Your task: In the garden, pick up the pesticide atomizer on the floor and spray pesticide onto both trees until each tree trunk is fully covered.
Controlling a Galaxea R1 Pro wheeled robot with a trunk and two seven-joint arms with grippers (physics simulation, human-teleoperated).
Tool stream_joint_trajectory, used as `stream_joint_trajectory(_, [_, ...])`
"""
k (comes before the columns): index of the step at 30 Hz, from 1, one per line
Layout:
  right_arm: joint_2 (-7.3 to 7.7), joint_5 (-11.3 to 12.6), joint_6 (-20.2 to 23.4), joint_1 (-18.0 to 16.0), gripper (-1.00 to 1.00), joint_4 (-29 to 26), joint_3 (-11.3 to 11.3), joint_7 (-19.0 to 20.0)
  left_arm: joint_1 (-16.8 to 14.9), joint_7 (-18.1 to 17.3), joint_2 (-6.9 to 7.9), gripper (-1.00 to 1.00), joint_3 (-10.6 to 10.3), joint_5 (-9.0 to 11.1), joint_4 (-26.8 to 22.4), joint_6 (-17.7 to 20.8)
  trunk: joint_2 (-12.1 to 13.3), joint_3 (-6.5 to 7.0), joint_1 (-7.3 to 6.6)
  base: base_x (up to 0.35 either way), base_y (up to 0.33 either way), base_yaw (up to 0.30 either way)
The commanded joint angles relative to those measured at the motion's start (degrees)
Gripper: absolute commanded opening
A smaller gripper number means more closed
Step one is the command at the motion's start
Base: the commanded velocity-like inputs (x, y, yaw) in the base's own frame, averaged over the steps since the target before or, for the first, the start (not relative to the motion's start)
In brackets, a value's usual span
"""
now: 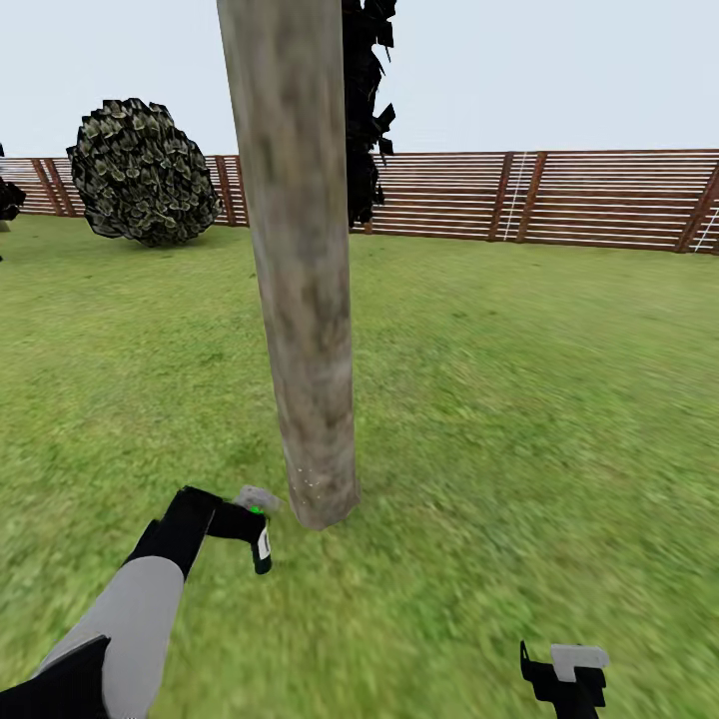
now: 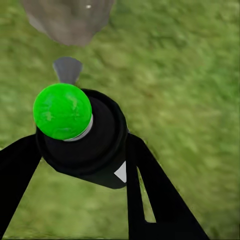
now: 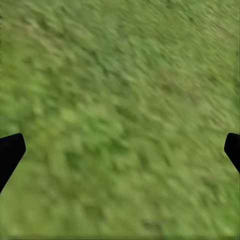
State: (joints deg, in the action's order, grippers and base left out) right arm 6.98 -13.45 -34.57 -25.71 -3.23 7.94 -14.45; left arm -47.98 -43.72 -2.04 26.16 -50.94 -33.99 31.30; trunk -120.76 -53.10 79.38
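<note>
One tree's thick mottled grey-tan trunk (image 1: 300, 300) rises from the grass straight ahead; its base (image 2: 67, 20) also shows in the left wrist view. My left gripper (image 1: 245, 521) is shut on the pesticide atomizer (image 1: 260, 539), a small black bottle with a bright green top (image 2: 62, 111) and a grey nozzle (image 2: 67, 70) aimed at the trunk's foot, a short gap away. The black fingers (image 2: 145, 175) clamp the bottle's body (image 2: 95, 150). A few pale specks sit low on the bark. My right gripper (image 1: 564, 679) hangs low at the right, open over bare grass (image 3: 120, 125).
Green lawn (image 1: 519, 399) spreads all around. A brown slat fence (image 1: 559, 195) bounds the far side. A round dark bush (image 1: 145, 170) stands at the back left, and a dark narrow columnar tree (image 1: 364, 110) is partly hidden behind the trunk.
</note>
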Motion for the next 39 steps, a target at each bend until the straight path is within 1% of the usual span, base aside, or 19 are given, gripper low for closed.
stream_joint_trajectory(1, [0.02, -0.61, -0.15, -0.04, 1.00, 0.06, 0.41, -0.22, -0.03, -0.51, 0.37, -1.00, 0.42, -0.11, -0.36, 0.72, -0.02, -0.05, -0.01, 0.000, 0.000, 0.000])
stream_joint_trajectory(3, [0.04, -0.61, -0.15, -0.04, 1.00, 0.06, 0.45, -0.22, -0.05, -0.62, 0.06, -1.00, 0.07, -0.41, -0.76, 1.13, -0.02, -0.05, -0.01, -0.041, 0.000, 0.000])
stream_joint_trajectory(5, [0.05, -0.61, -0.15, -0.04, 1.00, 0.06, 0.45, -0.22, -0.19, -0.62, -2.32, -1.00, -1.72, -0.49, -0.94, 1.39, -0.02, -0.05, -0.01, -0.250, 0.000, 0.000])
stream_joint_trajectory(8, [0.05, -0.61, -0.15, -0.04, 1.00, 0.06, 0.49, -0.22, -0.71, -0.58, -4.27, -1.00, -2.61, -0.40, -2.57, 1.77, -0.02, -0.05, -0.01, -0.282, 0.000, 0.000])
stream_joint_trajectory(15, [0.06, -0.61, -0.15, -0.04, 1.00, 0.06, 0.49, -0.22, -0.92, -0.70, -2.61, -1.00, -2.94, -0.20, -8.96, 6.63, -0.02, -0.05, -0.01, -0.043, 0.000, 0.000])
stream_joint_trajectory(17, [0.06, -0.61, -0.15, -0.04, 1.00, 0.06, 0.50, -0.22, -1.06, -0.72, -3.86, -1.00, -4.20, -0.18, -9.35, 6.91, -0.02, -0.05, -0.01, -0.002, 0.000, 0.000])
stream_joint_trajectory(19, [0.06, -0.61, -0.15, -0.04, 1.00, 0.06, 0.49, -0.22, -1.87, -0.74, -5.95, -1.00, -7.62, 0.02, -9.56, 8.80, -0.02, -0.05, -0.01, 0.000, 0.000, 0.000])
stream_joint_trajectory(21, [0.06, -0.61, -0.15, -0.04, 1.00, 0.06, 0.50, -0.22, -3.24, -0.97, -6.37, -1.00, -8.78, 0.18, -9.57, 10.00, -0.02, -0.05, -0.01, 0.000, 0.000, 0.000])
stream_joint_trajectory(23, [0.06, -0.61, -0.13, -0.04, 1.00, 0.06, 0.48, -0.22, -3.87, -3.17, -5.90, -1.00, -9.15, 0.40, -9.61, 10.47, -0.02, -0.05, -0.01, 0.000, 0.000, 0.000])
stream_joint_trajectory(24, [0.06, -0.61, -0.12, -0.04, 1.00, 0.06, 0.46, -0.22, -4.05, -4.84, -5.08, -1.00, -9.13, 0.32, -9.79, 10.54, -0.02, -0.05, -0.01, 0.000, 0.000, 0.000])
stream_joint_trajectory(27, [0.06, -0.61, -0.08, -0.04, 1.00, 0.06, 0.45, -0.22, -4.28, -8.41, 0.13, -1.00, -9.14, 0.50, -10.17, 10.65, -0.02, -0.05, -0.01, 0.000, 0.000, 0.000])
stream_joint_trajectory(29, [0.06, -0.61, -0.07, -0.04, 1.00, 0.06, 0.43, -0.22, -4.34, -9.16, -1.57, -1.00, -9.55, 0.34, -10.28, 10.70, -0.02, -0.05, -0.01, 0.000, 0.000, 0.000])
stream_joint_trajectory(30, [0.06, -0.61, -0.07, -0.04, 1.00, 0.06, 0.44, -0.22, -4.41, -9.22, -3.52, -1.00, -9.77, 0.15, -10.31, 10.70, -0.02, -0.05, -0.01, 0.000, 0.000, 0.000])
stream_joint_trajectory(31, [0.06, -0.61, -0.07, -0.04, 1.00, 0.06, 0.46, -0.22, -4.50, -9.24, -4.59, -1.00, -9.85, 0.10, -10.34, 10.74, -0.02, -0.05, -0.01, 0.000, 0.000, 0.000])
stream_joint_trajectory(33, [0.06, -0.61, -0.06, -0.04, 1.00, 0.06, 0.44, -0.22, -5.85, -9.27, -5.83, -1.00, -9.92, 0.32, -10.33, 11.37, -0.02, -0.05, -0.01, 0.000, 0.000, 0.000])
stream_joint_trajectory(35, [0.06, -0.61, -0.06, -0.04, 1.00, 0.06, 0.48, -0.22, -6.65, -9.34, -5.52, -1.00, -9.87, 0.28, -10.37, 12.16, -0.02, -0.05, -0.01, 0.000, 0.000, 0.000])
stream_joint_trajectory(36, [0.06, -0.61, -0.06, -0.04, 1.00, 0.06, 0.46, -0.22, -6.79, -9.35, -4.69, -1.00, -9.77, 0.26, -10.49, 12.27, -0.02, -0.05, -0.01, 0.000, 0.000, 0.000])
stream_joint_trajectory(37, [0.06, -0.61, -0.06, -0.04, 1.00, 0.06, 0.43, -0.22, -7.06, -9.39, -1.14, -1.00, -9.63, 0.44, -11.22, 12.49, -0.02, -0.05, -0.01, 0.000, 0.000, 0.000])
stream_joint_trajectory(39, [0.06, -0.61, -0.06, -0.04, 1.00, 0.06, 0.42, -0.22, -7.29, -9.51, -0.86, -1.00, -9.92, 0.21, -11.59, 12.54, -0.02, -0.05, -0.01, 0.000, 0.000, 0.000])
